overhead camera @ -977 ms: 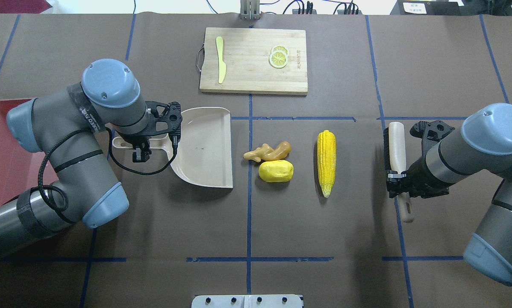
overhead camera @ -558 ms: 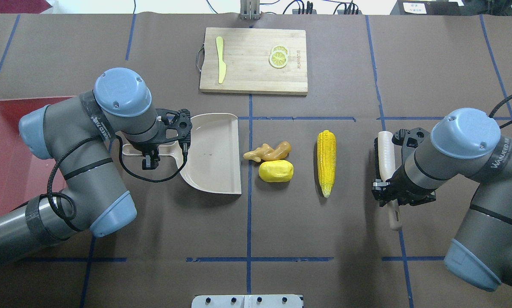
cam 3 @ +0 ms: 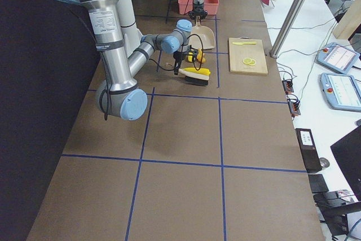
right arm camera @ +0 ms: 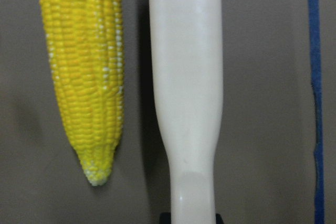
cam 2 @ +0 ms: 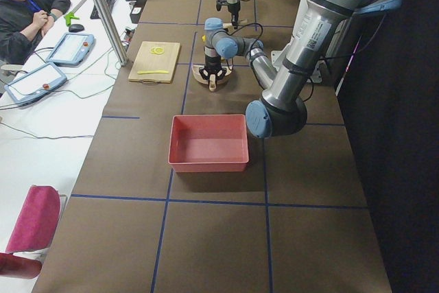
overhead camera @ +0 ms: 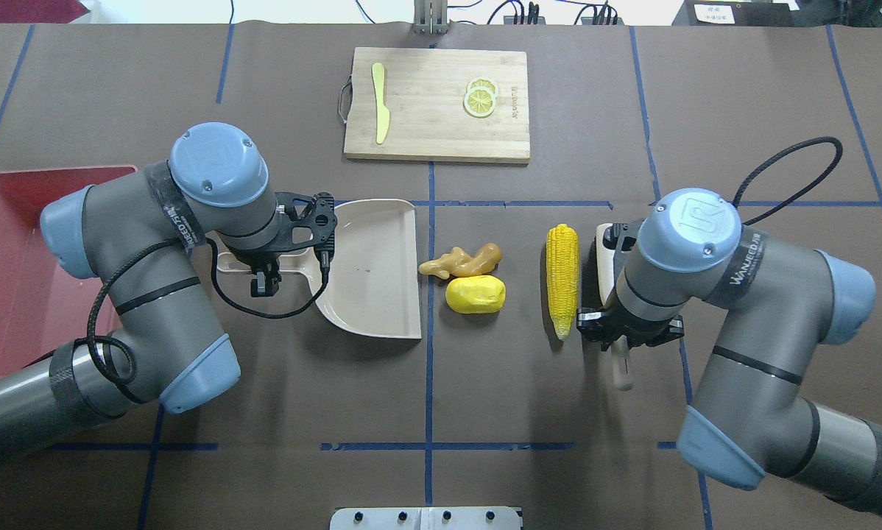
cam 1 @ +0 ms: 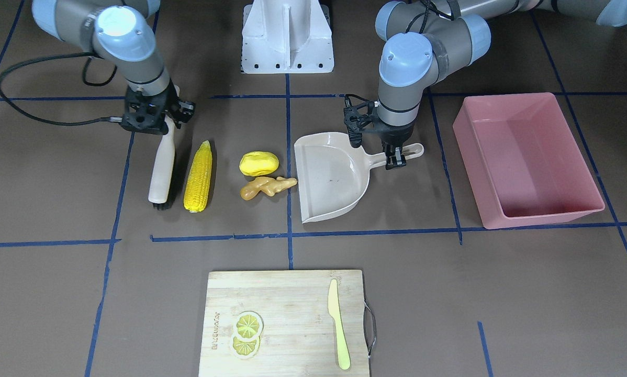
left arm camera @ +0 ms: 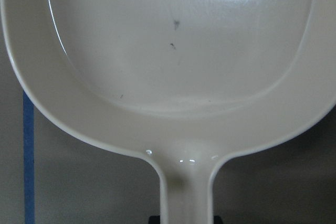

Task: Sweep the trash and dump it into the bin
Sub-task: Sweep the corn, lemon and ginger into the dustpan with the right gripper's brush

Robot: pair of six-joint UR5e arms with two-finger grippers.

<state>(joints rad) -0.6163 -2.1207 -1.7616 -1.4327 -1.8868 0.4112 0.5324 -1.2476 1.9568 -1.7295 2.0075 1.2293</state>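
The corn cob (overhead camera: 562, 280) lies right of the yellow oval lump (overhead camera: 475, 294) and the tan ginger root (overhead camera: 461, 260). My left gripper (overhead camera: 264, 276) is shut on the handle of the beige dustpan (overhead camera: 371, 269), whose open edge is just left of the ginger. My right gripper (overhead camera: 621, 335) is shut on the handle of a cream brush (cam 1: 161, 167), which lies parallel to the corn and close beside it in the right wrist view (right arm camera: 186, 77). The empty pink bin (cam 1: 528, 157) stands beyond the dustpan, on my left.
A wooden cutting board (overhead camera: 437, 103) at the far middle carries a pale yellow knife (overhead camera: 380, 110) and lemon slices (overhead camera: 480, 97). Blue tape lines cross the brown table. A cable loops from each wrist.
My right arm has carried the brush left, up beside the corn. My left arm has shifted the dustpan slightly right, towards the ginger and the lump.
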